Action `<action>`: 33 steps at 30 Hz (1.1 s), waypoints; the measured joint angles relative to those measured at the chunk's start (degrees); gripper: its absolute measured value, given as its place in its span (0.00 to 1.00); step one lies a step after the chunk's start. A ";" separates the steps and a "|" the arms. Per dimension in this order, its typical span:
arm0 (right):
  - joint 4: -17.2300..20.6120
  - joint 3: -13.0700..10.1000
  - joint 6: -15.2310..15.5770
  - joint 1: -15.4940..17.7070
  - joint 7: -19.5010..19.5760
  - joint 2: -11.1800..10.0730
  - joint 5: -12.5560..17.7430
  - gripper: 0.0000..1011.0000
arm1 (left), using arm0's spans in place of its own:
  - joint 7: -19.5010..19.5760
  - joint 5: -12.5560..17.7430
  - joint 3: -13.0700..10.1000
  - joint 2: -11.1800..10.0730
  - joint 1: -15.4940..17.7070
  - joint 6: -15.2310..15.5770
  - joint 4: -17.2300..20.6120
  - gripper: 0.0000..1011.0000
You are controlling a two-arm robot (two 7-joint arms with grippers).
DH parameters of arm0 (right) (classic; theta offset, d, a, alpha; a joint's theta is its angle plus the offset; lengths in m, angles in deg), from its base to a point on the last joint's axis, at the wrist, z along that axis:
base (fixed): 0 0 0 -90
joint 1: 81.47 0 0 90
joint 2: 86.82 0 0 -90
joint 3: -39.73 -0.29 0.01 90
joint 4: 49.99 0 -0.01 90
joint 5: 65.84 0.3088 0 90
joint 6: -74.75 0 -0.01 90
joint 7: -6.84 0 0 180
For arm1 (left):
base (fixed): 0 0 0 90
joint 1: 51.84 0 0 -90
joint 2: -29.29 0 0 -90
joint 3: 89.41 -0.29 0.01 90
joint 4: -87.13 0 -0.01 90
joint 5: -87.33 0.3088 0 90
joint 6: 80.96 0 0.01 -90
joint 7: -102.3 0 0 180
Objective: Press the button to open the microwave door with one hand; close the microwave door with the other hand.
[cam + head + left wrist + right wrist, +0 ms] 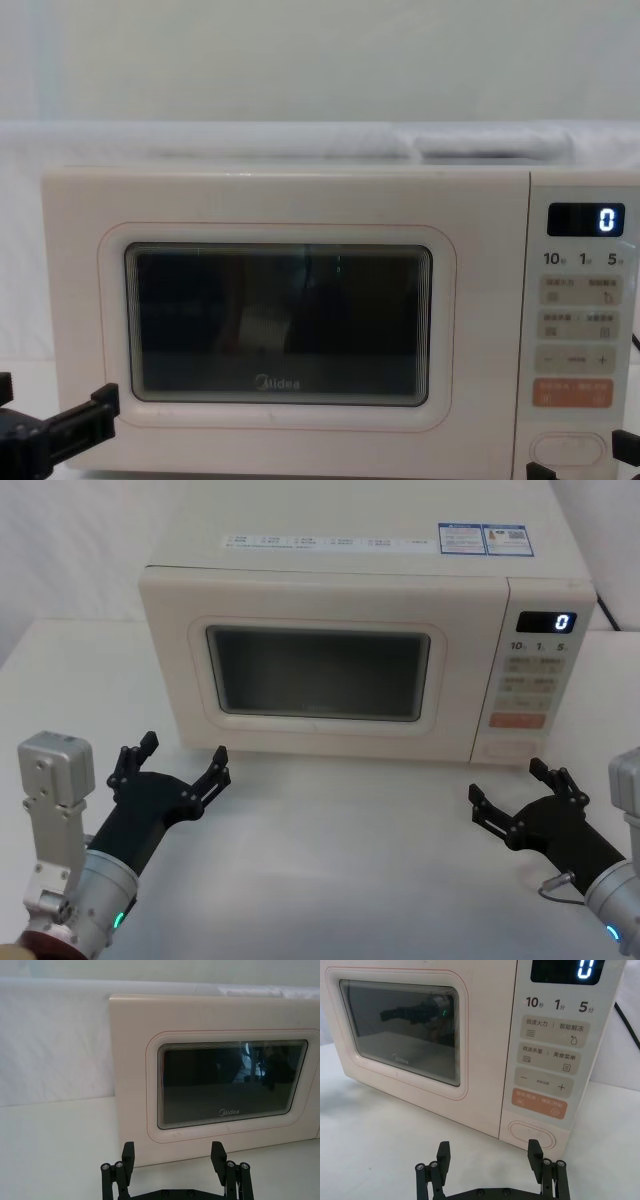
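I see the microwave (340,650) on the white table (330,880), boxy, smooth cream plastic; its base edge is cut off in the chest view. The microwave door (318,670) sits flush shut, with a dark glossy rounded window whose reflections hide the inside. The button (530,1134), a wide pill shape, sits at the bottom of the microwave's control panel, below the orange key (539,1103). Left gripper (180,765) hovers in front of the microwave's left corner, fingers spread apart, holding nothing. Right gripper (515,795) hangs before the button, fingers apart, empty.
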 joint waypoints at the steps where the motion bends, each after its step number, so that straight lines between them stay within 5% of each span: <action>1: 0.00 0.00 0.00 0.00 0.00 0.00 0.00 0.99 | 0.00 0.00 -0.01 -0.01 0.01 0.01 0.03 0.99; 33: 0.00 0.00 0.00 0.00 0.00 0.00 0.00 0.99 | 0.11 -0.02 -0.08 -0.06 0.10 0.09 0.28 0.99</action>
